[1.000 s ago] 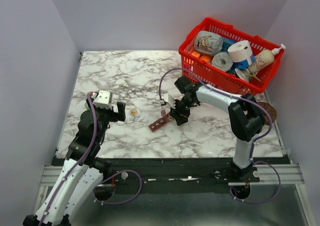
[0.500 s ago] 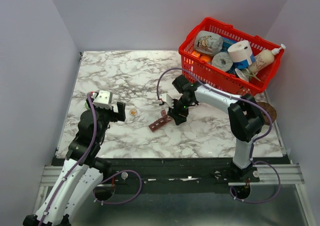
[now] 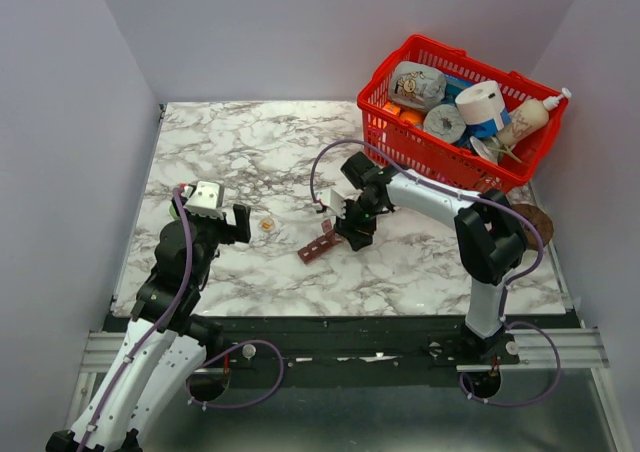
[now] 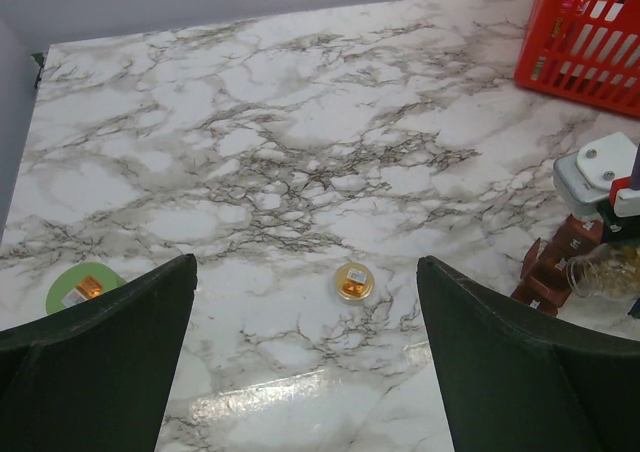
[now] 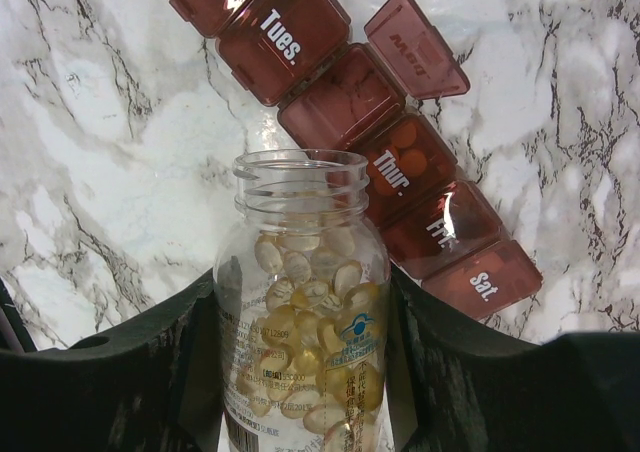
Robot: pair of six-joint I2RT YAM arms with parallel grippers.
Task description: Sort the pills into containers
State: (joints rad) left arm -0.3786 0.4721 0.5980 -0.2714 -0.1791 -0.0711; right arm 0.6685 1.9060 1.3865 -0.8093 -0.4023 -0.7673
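My right gripper (image 5: 303, 307) is shut on a clear uncapped bottle (image 5: 300, 262) full of pale yellow pills (image 5: 310, 302). The bottle's mouth hangs just above the containers (image 5: 345, 102), a dark red strip lying diagonally with day labels. One lid (image 5: 415, 42) stands open, and orange pills (image 5: 405, 157) show in the "Thur." cell. In the top view the strip (image 3: 320, 244) lies at mid-table beside the right gripper (image 3: 352, 227). My left gripper (image 4: 305, 302) hovers open over bare marble to the left, holding nothing.
A small round tan disc with an orange centre (image 4: 353, 282) lies ahead of the left fingers. A green cap (image 4: 80, 287) sits further left. The red plastic basket (image 3: 455, 107) of household items fills the back right corner. A brown disc (image 3: 530, 217) lies at the right edge.
The right gripper with the bottle has stayed over the strip. The left arm has not moved.
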